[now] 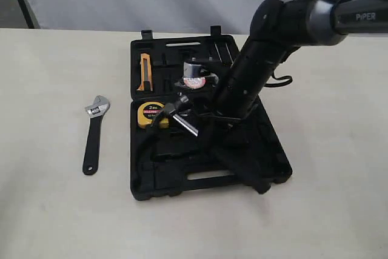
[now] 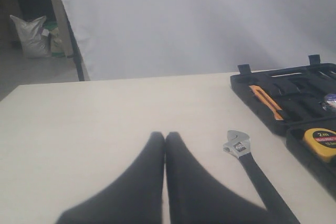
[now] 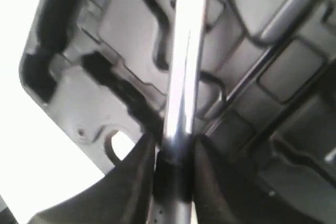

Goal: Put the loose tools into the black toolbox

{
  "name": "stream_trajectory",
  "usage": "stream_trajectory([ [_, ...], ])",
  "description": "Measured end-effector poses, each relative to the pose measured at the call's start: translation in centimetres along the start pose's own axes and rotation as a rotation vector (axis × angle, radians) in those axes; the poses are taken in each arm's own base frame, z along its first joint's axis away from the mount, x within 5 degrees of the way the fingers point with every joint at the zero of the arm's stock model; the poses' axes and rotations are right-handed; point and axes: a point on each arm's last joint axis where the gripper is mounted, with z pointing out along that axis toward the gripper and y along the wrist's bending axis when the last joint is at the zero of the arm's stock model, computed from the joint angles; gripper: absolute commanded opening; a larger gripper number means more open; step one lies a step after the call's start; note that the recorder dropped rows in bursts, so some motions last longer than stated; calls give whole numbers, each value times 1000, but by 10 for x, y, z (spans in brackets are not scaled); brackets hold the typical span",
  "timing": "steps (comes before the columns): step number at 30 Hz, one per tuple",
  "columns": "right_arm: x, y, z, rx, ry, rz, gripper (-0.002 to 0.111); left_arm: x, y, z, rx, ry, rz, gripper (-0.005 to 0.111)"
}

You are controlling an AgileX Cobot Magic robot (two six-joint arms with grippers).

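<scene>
The right gripper (image 3: 173,167) is clamping both sides of the shiny steel shaft of the claw hammer (image 3: 184,51) over the large black moulded plastic toolbox (image 1: 157,180) lying open mid-desk. The hammer's handle is sticking out past the right gripper. The black tape roll with white-purple label (image 1: 195,80) is sitting partly hidden in the box's far half. The silver-jawed, black-handled adjustable wrench (image 1: 93,136) is lying toward the left edge of the pale desk (image 1: 48,210). The left gripper (image 2: 165,148) is hovering, fingers pressed together, empty.
</scene>
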Motion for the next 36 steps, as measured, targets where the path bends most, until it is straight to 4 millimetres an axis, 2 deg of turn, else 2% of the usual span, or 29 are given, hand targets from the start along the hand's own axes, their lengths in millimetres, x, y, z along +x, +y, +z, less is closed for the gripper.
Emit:
stream_trajectory([
  [6, -3, 17, -30, 69, -82, -65, 0, 0, 0, 0, 0, 0, 0, 1],
  [11, -7, 39, -35, 212, -92, -150, 0, 0, 0, 0, 0, 0, 0, 1],
  [16, -7, 61, -18, 365, -43, -251, 0, 0, 0, 0, 0, 0, 0, 1],
  [20, 3, 70, 7, 527, 17, -346, 0, 0, 0, 0, 0, 0, 0, 1],
  [26, 16, 86, 37, 803, 18, -471, 0, 0, 0, 0, 0, 0, 0, 1],
  [36, 35, 108, 60, 1151, -100, -656, 0, 0, 0, 0, 0, 0, 0, 1],
])
